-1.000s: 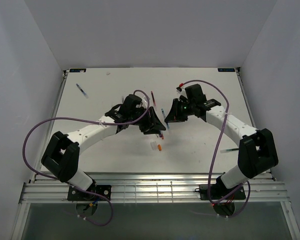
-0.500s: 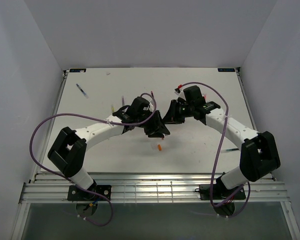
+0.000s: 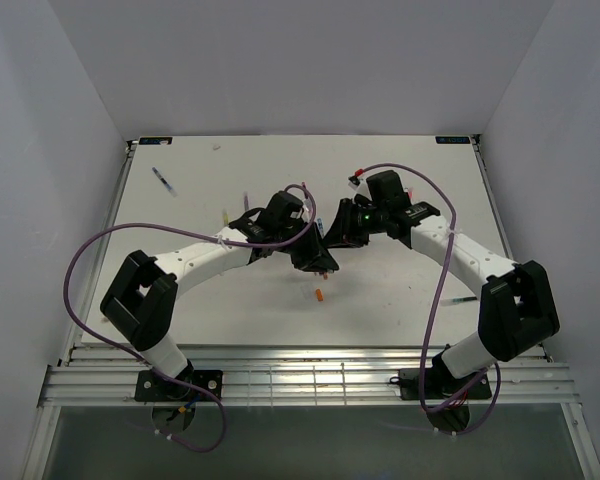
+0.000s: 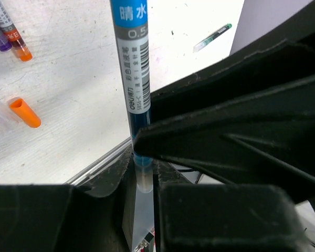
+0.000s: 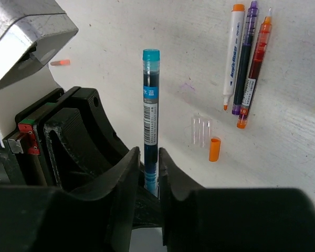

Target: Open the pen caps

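Observation:
A blue pen (image 5: 150,105) with a printed label stands between my two grippers, which meet over the middle of the table. The left gripper (image 4: 142,184) is shut on the clear pen cap (image 4: 143,181) at the pen's end. Just above that cap the right gripper (image 5: 150,168) is opening round the blue barrel (image 4: 131,79), its black fingers (image 4: 226,131) crossing the left wrist view. From the top view the left gripper (image 3: 318,258) and right gripper (image 3: 338,238) sit tip to tip, hiding part of the pen. A loose orange cap (image 5: 214,149) and a clear cap (image 5: 201,131) lie on the table.
A white marker (image 5: 233,52), a purple pen (image 5: 245,58) and a red-orange pen (image 5: 254,68) lie side by side nearby. A dark pen (image 3: 163,180) lies far left and another pen (image 3: 460,298) near the right arm. The orange cap (image 3: 320,295) lies just in front of the grippers.
The left arm has moved only slightly, and its jaws have closed on the pen's clear end. The right gripper has shifted slightly left.

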Controlling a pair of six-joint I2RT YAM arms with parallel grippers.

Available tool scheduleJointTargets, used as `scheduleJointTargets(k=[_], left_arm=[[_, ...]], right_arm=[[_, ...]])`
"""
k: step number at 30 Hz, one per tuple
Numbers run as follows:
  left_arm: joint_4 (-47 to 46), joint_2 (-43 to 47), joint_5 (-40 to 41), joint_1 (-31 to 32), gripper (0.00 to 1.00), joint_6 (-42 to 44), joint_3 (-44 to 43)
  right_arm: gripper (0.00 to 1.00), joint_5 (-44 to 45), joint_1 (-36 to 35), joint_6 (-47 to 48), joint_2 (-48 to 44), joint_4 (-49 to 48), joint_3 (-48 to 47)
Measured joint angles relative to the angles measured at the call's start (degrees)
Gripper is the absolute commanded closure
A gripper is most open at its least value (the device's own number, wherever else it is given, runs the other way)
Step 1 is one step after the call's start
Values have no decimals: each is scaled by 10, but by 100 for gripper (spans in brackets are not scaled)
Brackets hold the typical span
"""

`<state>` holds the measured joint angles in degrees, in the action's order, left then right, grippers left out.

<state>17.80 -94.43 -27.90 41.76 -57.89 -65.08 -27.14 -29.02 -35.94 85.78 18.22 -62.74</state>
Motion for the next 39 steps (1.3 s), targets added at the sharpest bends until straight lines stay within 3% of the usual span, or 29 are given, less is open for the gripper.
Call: scheduleJointTargets(k=[4, 7, 9, 12, 13, 19, 22, 27, 31, 39], left_arm=[[11, 0, 2, 0, 100, 0, 0], [19, 0, 3, 0, 100, 0, 0], [23, 0, 4, 0, 100, 0, 0], [26, 0, 5, 0, 100, 0, 0], [29, 0, 6, 0, 100, 0, 0], [34, 0, 21, -1, 100, -1, 2], [1, 5, 26, -4, 100, -8, 23], [-51, 34, 70, -10, 100, -8, 71], [-9, 59, 86, 17, 100, 18, 87], [31, 121, 101, 40, 100, 30, 152]], right_arm=[[62, -14, -2, 9, 19, 5, -14], [63, -21, -5, 14, 33, 5, -16], [67, -24, -7, 17, 39, 5, -16], [90, -32, -12, 19, 45, 4, -16], [92, -33, -14, 18, 46, 3, -16], [92, -12, -18, 19, 65, 9, -33], [92, 19, -22, 17, 78, 37, -59], [92, -1, -17, -22, 144, 87, -128], [92, 27, 7, -46, 199, 83, -200], [92, 132, 26, 43, 213, 74, -296]])
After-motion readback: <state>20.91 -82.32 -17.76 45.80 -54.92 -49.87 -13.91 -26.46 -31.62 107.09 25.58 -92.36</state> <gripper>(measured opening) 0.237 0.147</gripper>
